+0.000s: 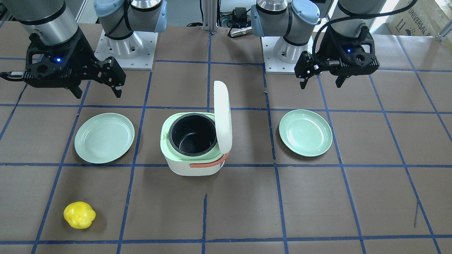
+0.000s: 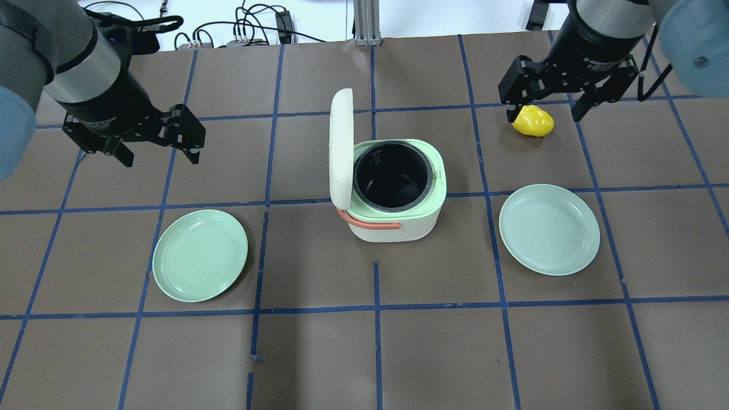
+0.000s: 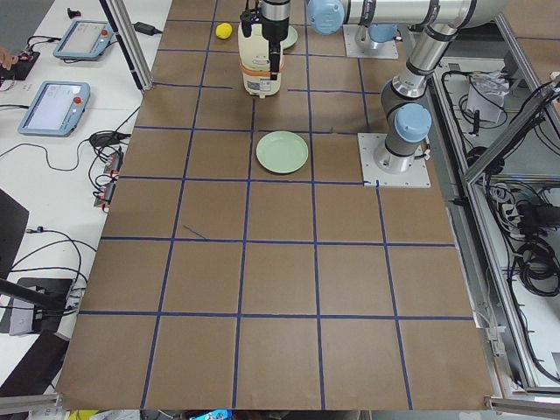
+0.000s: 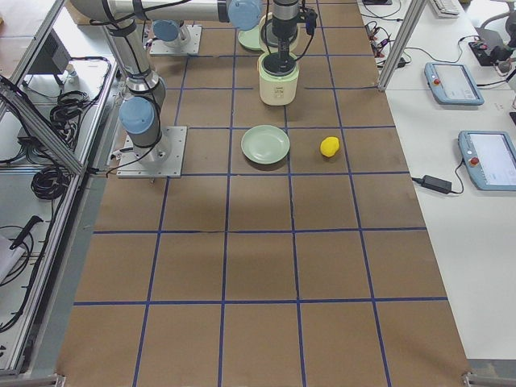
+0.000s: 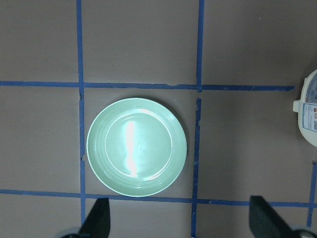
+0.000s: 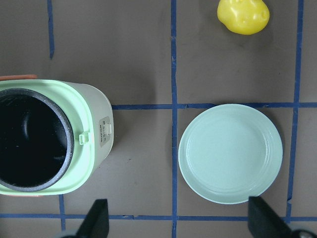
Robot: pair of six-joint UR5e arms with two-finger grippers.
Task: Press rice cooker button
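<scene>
Rice cooker (image 2: 418,225) stands at the centre of the table (image 2: 444,347). Its lid (image 2: 340,148) is hinged upright on the left side and the dark inner pot (image 2: 392,177) is exposed. A side label (image 6: 105,132) carries print too small to read, and the button cannot be picked out. A cardboard box (image 1: 420,16) reads "UNIVERSAL"; the rest is cut off.

Left to right:
- Left gripper (image 2: 156,154): jaws wide, empty, hovering beyond the left plate (image 2: 200,255).
- Bare surface surrounds the cooker.
- Right plate (image 2: 549,229) lies well apart from the cooker.
- Yellow object (image 2: 533,121) lies beyond the right plate.
- Right gripper (image 1: 97,91): jaws wide, empty.
</scene>
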